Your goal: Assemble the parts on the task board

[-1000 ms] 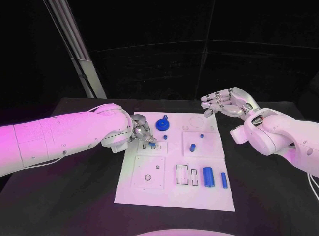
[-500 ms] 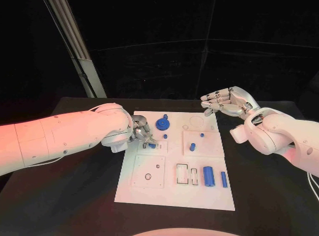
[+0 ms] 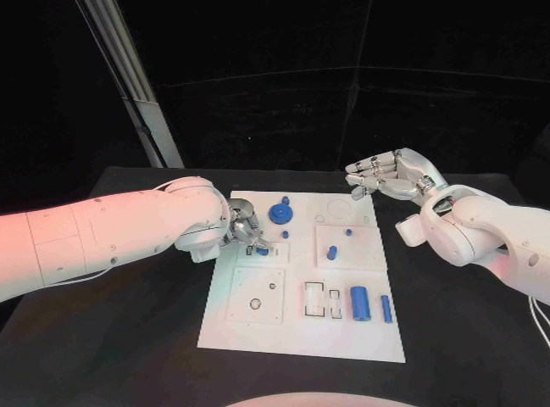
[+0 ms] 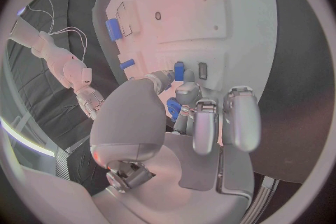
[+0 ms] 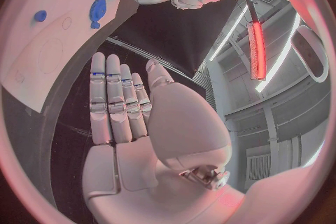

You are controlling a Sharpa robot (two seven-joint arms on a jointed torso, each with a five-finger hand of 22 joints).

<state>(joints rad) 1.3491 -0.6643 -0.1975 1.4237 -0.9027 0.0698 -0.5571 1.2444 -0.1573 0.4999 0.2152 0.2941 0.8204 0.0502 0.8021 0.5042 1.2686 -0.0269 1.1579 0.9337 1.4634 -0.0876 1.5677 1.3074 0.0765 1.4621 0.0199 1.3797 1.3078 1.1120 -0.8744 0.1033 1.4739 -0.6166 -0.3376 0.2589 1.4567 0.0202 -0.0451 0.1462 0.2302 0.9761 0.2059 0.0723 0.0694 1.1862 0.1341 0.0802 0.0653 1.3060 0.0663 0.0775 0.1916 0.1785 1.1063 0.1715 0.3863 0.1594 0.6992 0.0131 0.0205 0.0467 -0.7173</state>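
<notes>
Left robot hand pinches small blue part at task board left edge | right robot hand released, fingers extended, above board's far-right corner | bare bench flanks board

Black table reads as matt, with a cloth-like wrinkle in the left wrist view. The task board is a smooth white plate, hard plastic by the look, faintly satin. Blue parts: the cylinder near the right has a smooth plastic sheen, the round piece at the far end the same. Left hand shows brushed silver metal fingers with a soft gleam; right hand likewise, pale and satin. Both arms wear glossy white plastic shells, and the left arm catches the light.
</notes>
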